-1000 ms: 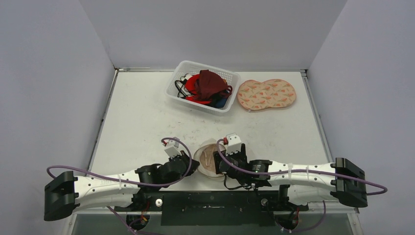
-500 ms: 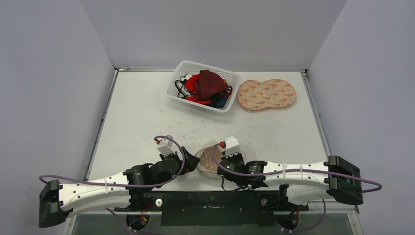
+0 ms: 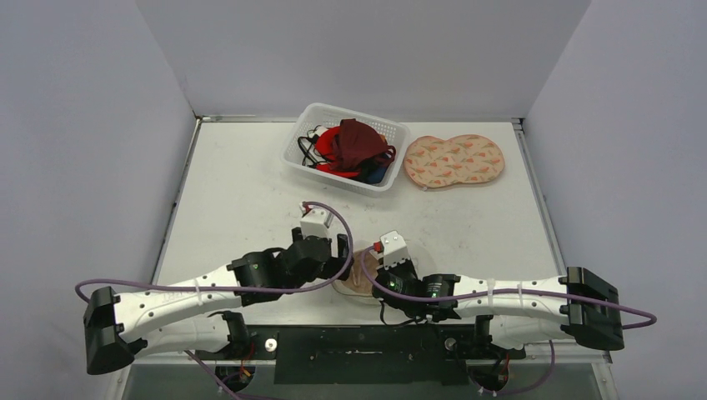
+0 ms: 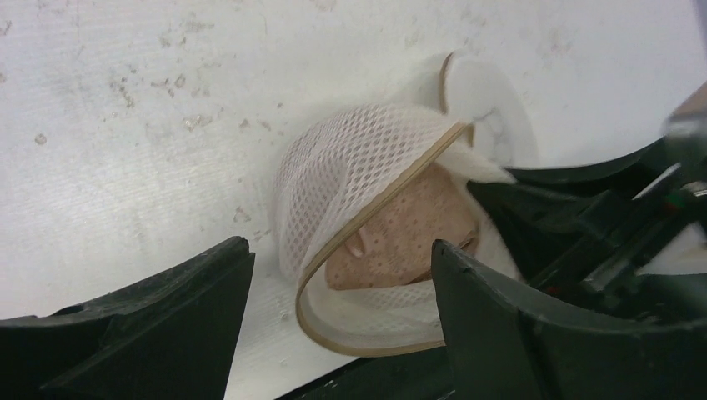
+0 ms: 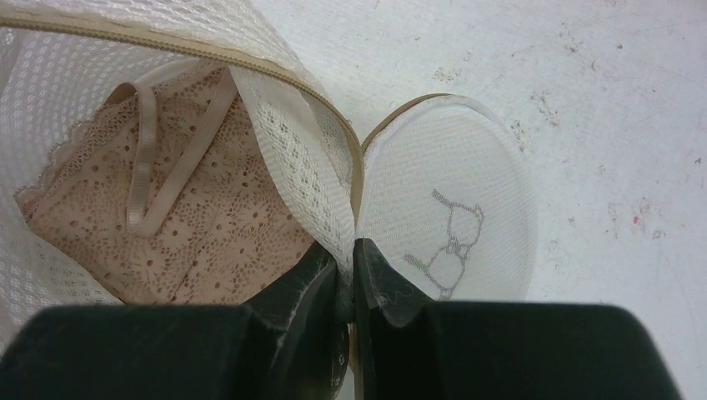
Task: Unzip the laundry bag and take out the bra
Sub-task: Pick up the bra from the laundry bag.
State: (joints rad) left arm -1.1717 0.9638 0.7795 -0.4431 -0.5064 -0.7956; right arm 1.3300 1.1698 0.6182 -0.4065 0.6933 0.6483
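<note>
Laundry bag (image 5: 304,158), round, of white mesh with a tan zip rim, lies open on the white table (image 3: 242,192) near its front edge, between the two arms. A beige lace bra (image 5: 196,229) sits inside it. The right gripper (image 5: 352,250) is clamped on the bag's mesh rim. The left gripper (image 4: 339,250) hovers just above, jaws spread wide, holding nothing.
</note>
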